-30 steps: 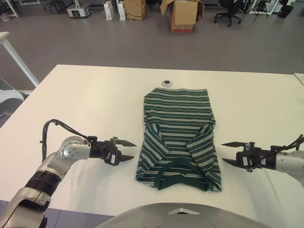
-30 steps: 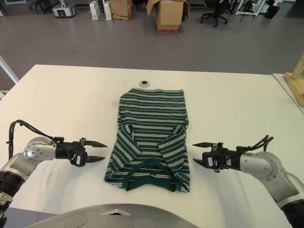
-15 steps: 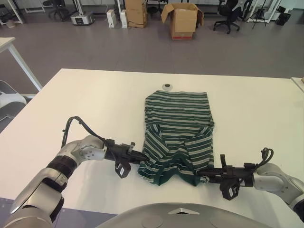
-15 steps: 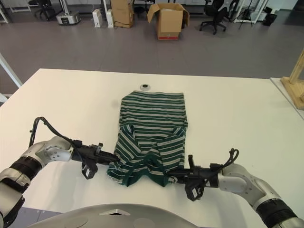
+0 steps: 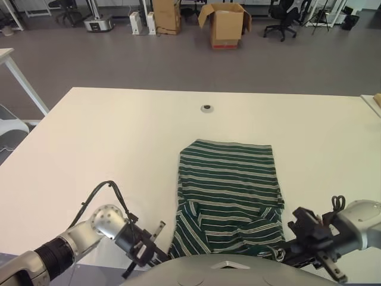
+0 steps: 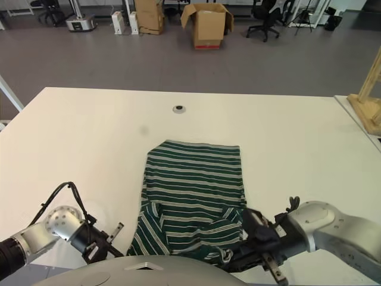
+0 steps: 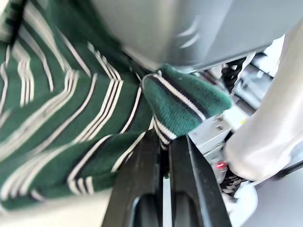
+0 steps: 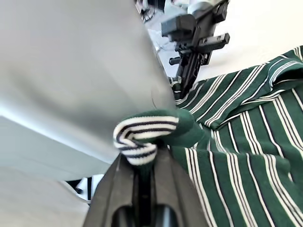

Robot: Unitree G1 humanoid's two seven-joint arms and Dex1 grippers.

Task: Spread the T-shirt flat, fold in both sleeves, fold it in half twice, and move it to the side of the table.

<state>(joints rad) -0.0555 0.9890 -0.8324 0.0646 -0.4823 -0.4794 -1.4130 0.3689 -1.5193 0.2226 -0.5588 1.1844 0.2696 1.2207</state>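
Note:
The green T-shirt [image 5: 229,190] with white stripes lies on the white table [image 5: 107,137], sleeves folded inward, its near end at the table's front edge. My left gripper [image 5: 156,257] is shut on the shirt's near left corner, and a bunched fold of striped cloth [image 7: 184,101] sits pinched in my left gripper [image 7: 163,142]. My right gripper [image 5: 284,255] is shut on the near right corner. In the right wrist view my right gripper [image 8: 142,163] pinches a rolled hem [image 8: 147,132], with the rest of the T-shirt [image 8: 246,142] spread beyond.
A small round disc [image 5: 206,108] is set in the table beyond the shirt's far edge. Bare tabletop lies on both sides of the shirt. A wooden frame [image 6: 369,101] stands past the right edge. Cardboard boxes [image 5: 226,24] sit on the floor far behind.
Both grippers, open beside the shirt a second ago, shut on its near corners and dragged it toward the table's front edge, away from the disc.

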